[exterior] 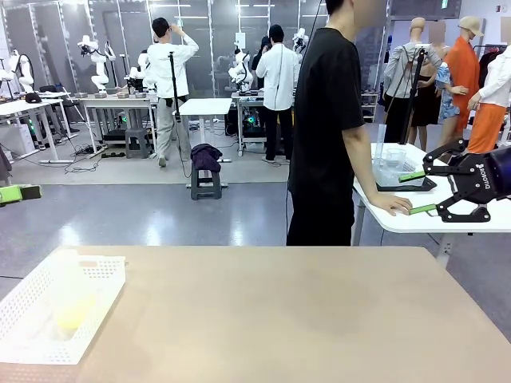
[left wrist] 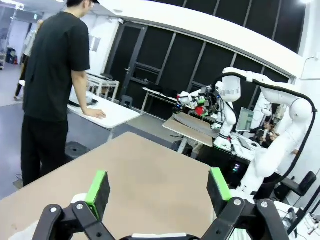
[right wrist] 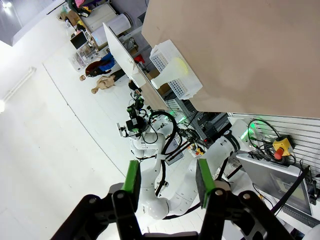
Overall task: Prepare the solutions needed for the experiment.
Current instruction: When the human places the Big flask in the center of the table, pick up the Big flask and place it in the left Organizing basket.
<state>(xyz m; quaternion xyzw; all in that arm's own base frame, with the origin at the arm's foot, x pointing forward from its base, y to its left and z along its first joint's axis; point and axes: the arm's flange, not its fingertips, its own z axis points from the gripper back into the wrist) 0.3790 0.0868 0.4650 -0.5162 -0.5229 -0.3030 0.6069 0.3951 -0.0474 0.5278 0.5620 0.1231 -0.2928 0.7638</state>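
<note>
- Near left on my tan tabletop (exterior: 263, 311): white perforated plastic basket (exterior: 100, 275) holding yellowish-tinted translucent container (exterior: 70, 299).
- Left tool (left wrist: 159, 186), wide and empty, nearer; right tool (exterior: 418, 193) half-open, empty.

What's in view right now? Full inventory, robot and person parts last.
table: 1, tan, across the foreground, mostly bare
basket: 1, white perforated plastic, near left corner of the table
container: 1, translucent with a yellowish tint at the bottom, standing in the basket
side table: 1, white, far right, behind the tan table
person: 1, black clothes, standing at the far side, a hand on the side table
left gripper: 1, black, green-padded fingers, open, empty
right gripper: 1, black, green-padded fingers, parted, empty, raised at right
</note>
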